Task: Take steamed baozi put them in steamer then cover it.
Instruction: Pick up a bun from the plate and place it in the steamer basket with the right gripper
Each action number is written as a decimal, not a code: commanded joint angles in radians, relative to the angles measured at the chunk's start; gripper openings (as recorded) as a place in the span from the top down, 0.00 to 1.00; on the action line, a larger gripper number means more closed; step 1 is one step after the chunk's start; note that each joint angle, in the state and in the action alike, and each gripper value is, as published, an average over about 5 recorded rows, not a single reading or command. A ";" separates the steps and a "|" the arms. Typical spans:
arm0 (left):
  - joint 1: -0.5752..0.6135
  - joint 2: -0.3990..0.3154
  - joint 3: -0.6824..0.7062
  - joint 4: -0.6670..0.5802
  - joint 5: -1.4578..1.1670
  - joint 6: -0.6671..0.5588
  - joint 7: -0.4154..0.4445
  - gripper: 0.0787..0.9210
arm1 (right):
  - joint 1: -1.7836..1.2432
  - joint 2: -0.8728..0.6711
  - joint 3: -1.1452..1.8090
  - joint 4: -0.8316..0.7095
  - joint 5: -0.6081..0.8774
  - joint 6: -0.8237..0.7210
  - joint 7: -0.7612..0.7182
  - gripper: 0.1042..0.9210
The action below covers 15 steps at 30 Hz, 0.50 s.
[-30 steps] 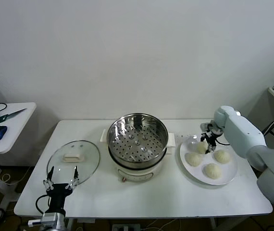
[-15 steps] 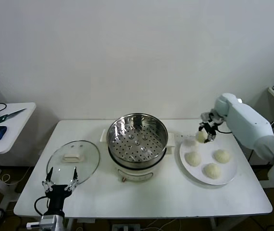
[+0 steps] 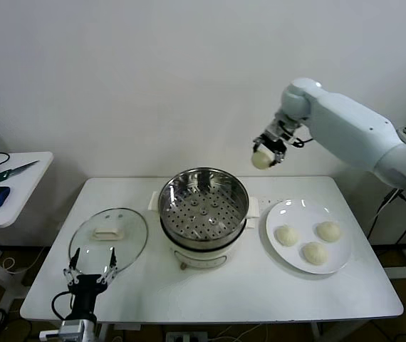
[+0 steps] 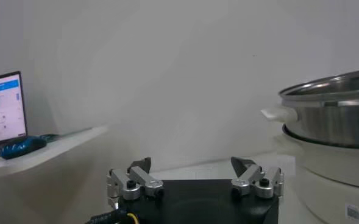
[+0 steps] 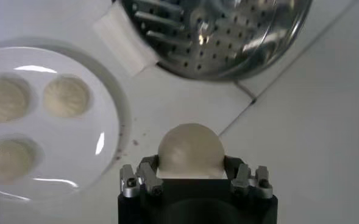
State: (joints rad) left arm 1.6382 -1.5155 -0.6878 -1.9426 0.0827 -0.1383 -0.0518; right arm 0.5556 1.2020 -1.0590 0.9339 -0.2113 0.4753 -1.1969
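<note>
Right gripper (image 3: 266, 152) raised beside steamer (image 3: 204, 206), jaws clamped on one baozi (image 3: 261, 159). Three baozi on plate (image 3: 340, 260). Left gripper (image 3: 89, 265) parked low near cover (image 3: 109, 236), jaws spread.

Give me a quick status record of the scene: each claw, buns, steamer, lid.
right claw: raised above the table, between steamer and plate, shut on one baozi
left claw: open, low at the table's front-left corner, near the lid
baozi on white plate: three
steamer: table centre, uncovered, perforated tray shows no baozi
glass lid: flat on the table, left of the steamer
side table: scissors and blue mouse on it
</note>
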 commanded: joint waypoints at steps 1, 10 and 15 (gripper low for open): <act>0.005 0.002 -0.002 -0.004 -0.002 0.001 0.000 0.12 | 0.013 0.158 -0.043 0.113 -0.174 0.141 0.028 0.28; 0.011 0.005 -0.006 -0.012 -0.004 0.002 0.000 0.12 | -0.141 0.219 -0.009 0.082 -0.455 0.222 0.085 0.28; 0.014 0.010 -0.010 -0.011 -0.007 0.001 0.000 0.12 | -0.193 0.230 -0.011 0.049 -0.518 0.229 0.109 0.28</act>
State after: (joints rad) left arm 1.6508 -1.5090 -0.6964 -1.9539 0.0774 -0.1376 -0.0518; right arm 0.4451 1.3768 -1.0676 0.9825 -0.5462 0.6456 -1.1197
